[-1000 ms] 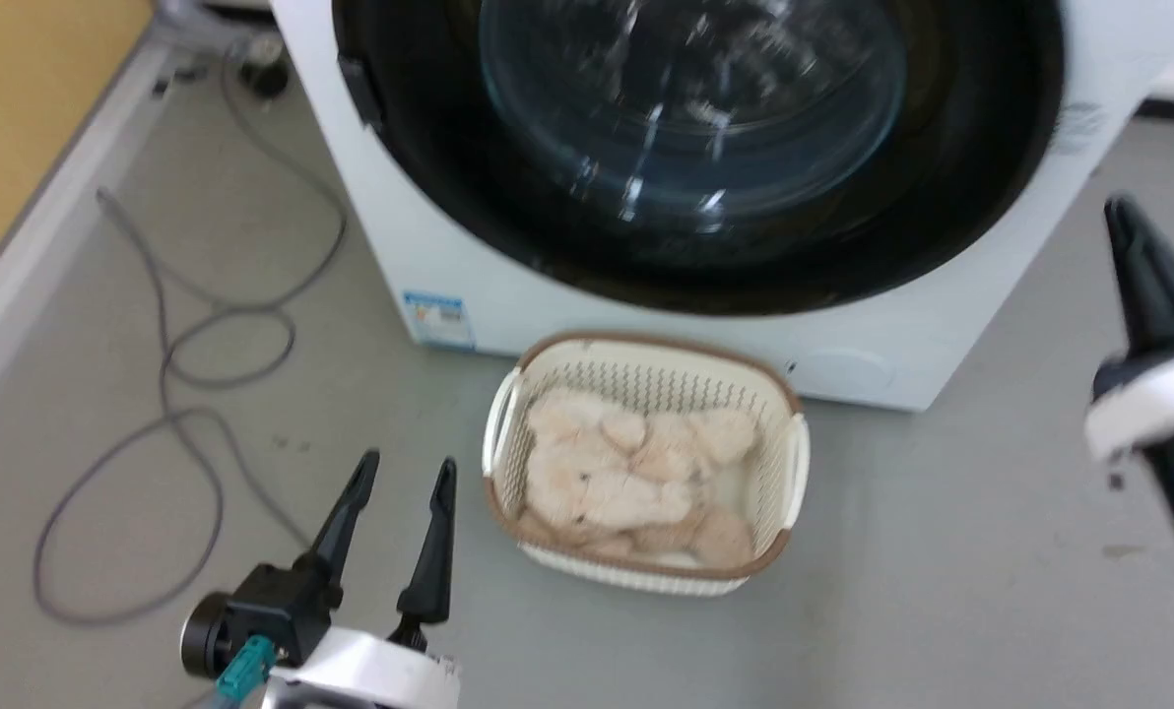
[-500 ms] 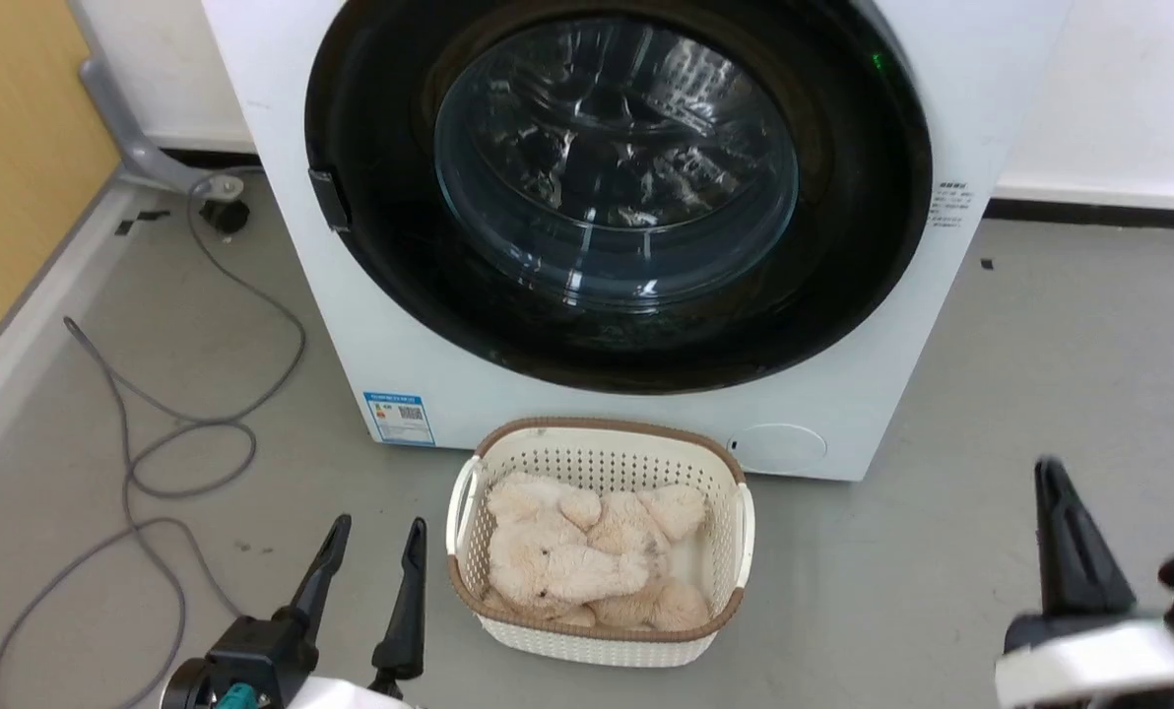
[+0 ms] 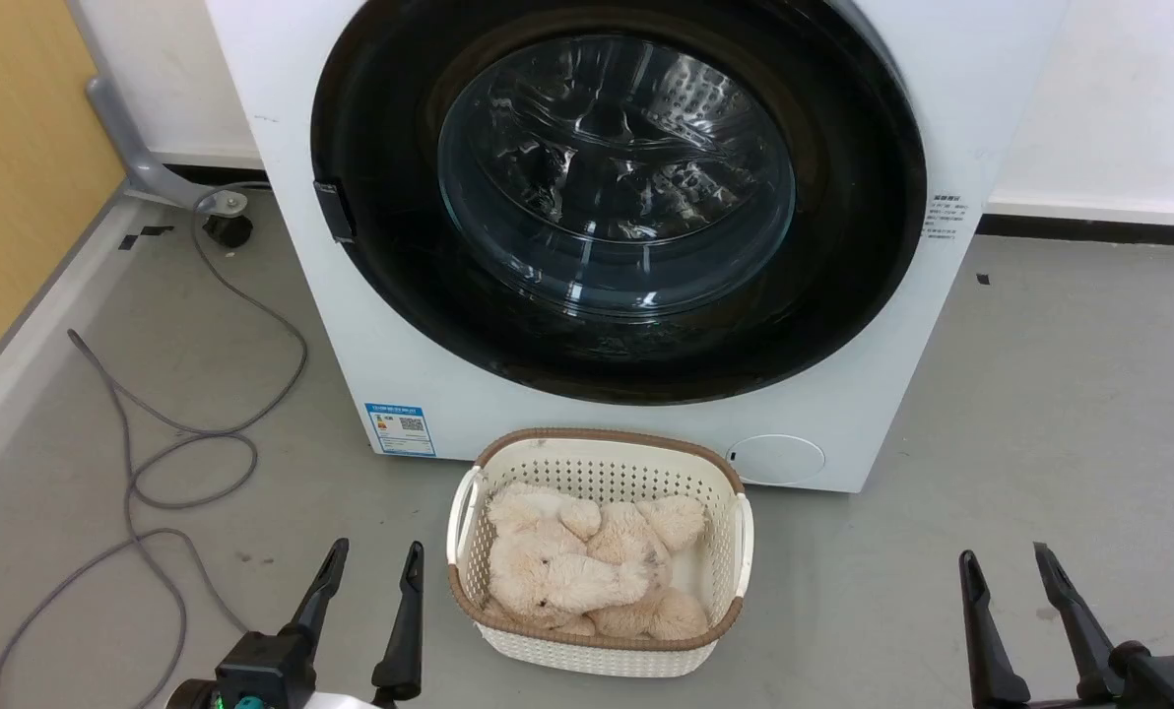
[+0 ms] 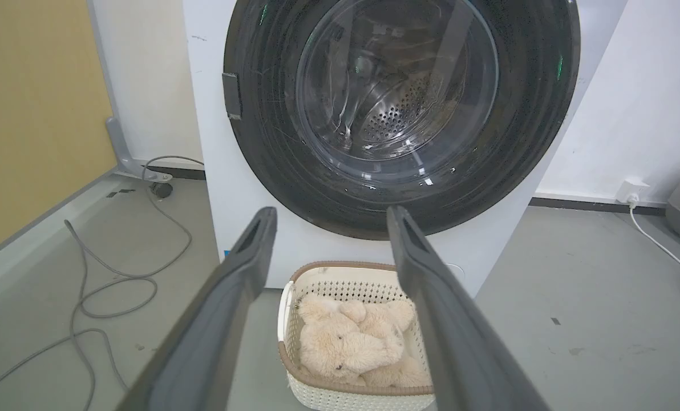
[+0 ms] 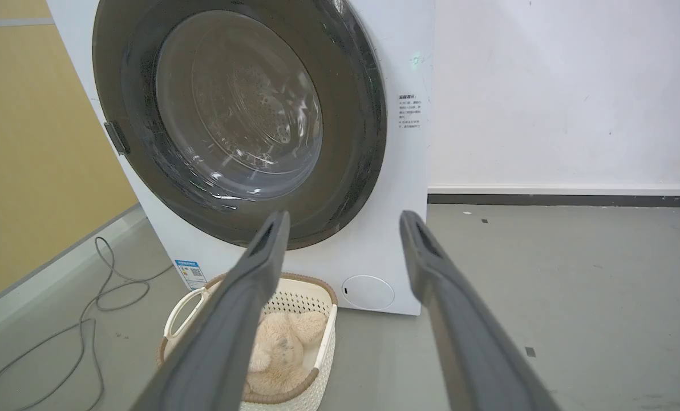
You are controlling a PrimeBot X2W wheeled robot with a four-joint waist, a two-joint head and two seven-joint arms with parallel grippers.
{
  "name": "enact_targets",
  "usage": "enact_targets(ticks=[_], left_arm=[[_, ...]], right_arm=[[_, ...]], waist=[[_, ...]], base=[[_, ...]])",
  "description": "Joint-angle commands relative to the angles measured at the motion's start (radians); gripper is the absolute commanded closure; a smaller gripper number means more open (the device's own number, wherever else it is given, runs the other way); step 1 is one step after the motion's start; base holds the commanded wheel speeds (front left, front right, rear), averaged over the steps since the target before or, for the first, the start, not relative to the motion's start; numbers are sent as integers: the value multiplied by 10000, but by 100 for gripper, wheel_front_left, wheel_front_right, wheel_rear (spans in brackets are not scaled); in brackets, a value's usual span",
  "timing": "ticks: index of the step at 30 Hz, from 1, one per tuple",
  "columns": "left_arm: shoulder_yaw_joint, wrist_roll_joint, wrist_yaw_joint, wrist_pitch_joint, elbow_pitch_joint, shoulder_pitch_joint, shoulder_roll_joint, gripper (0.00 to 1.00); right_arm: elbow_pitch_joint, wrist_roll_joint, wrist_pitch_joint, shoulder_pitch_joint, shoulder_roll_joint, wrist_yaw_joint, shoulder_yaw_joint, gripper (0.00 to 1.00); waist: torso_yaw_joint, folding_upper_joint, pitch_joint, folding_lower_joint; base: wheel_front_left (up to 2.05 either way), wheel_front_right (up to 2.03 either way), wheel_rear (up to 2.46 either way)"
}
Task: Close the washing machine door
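The washing machine door [image 3: 848,246] looks flush with the washing machine [image 3: 489,404]. The left gripper [image 3: 370,547] and right gripper [image 3: 1003,553] hover with fingers apart; best to keep them off the basket [image 3: 607,435].

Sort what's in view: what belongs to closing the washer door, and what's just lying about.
Job: washing machine door, washing machine, left gripper, right gripper, both open.
Lying about: cream basket, plush toys in it, grey cable on the floor, caster wheel.
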Motion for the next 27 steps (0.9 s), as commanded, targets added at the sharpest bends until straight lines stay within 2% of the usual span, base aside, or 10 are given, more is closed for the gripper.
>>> enact_targets(ticks=[1, 13, 14, 27], left_arm=[[1, 148, 66, -44, 16, 80, -12, 0], [14, 473, 212, -44, -143, 70, -13, 0], [2, 434, 159, 0, -117, 1, -6, 100], [50, 540, 256, 291, -246, -67, -8, 100]], right_arm=[[-56, 57, -43, 146, 48, -7, 19, 0], [-145, -70, -43, 155, 51, -7, 35, 0], [-81, -56, 0, 19, 6, 0, 35, 100], [-126, -207, 281, -137, 9, -1, 99, 100]], waist=[[9, -1, -11, 2], [37, -1, -49, 2], [36, -1, -49, 2], [-43, -1, -36, 2]], base=[[0, 0, 0], [0, 0, 0], [0, 0, 0], [0, 0, 0]])
